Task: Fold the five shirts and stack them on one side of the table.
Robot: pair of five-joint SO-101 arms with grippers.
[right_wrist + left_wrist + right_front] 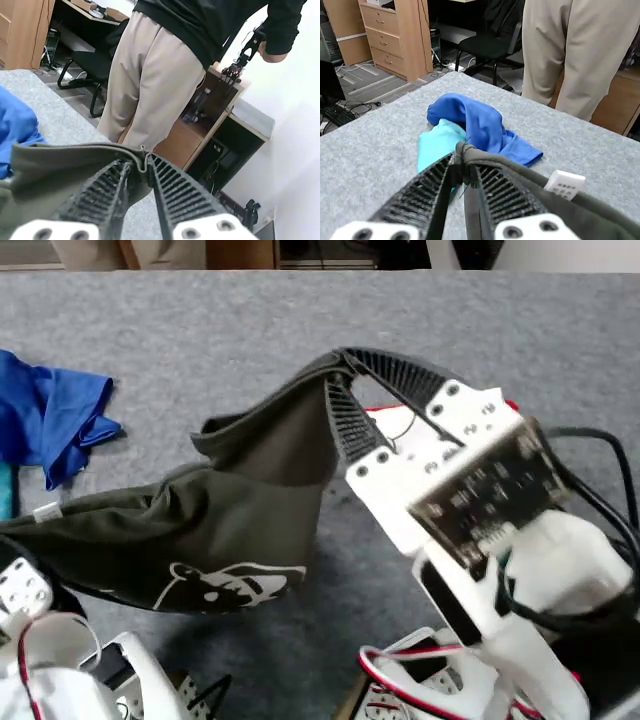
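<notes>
Olive shirt (pixel 230 530) hangs stretched above the grey surface (pixel 200 330) between your two claws. Your left claw (pixel 462 152) and right claw (pixel 145 159) are each clamped tight on its edge. A crumpled blue shirt (pixel 55 415) lies beyond the left claw, touching a cyan shirt (pixel 437 145).

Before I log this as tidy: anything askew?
The blue shirt lies crumpled over a teal one at the table edge; the dark shirt hangs bunched between the left pincer and right pincer.

Matt cloth shirt (pixel 230 515), ribbed plastic right claw (pixel 340 362), fuzzy table (pixel 200 330).
</notes>
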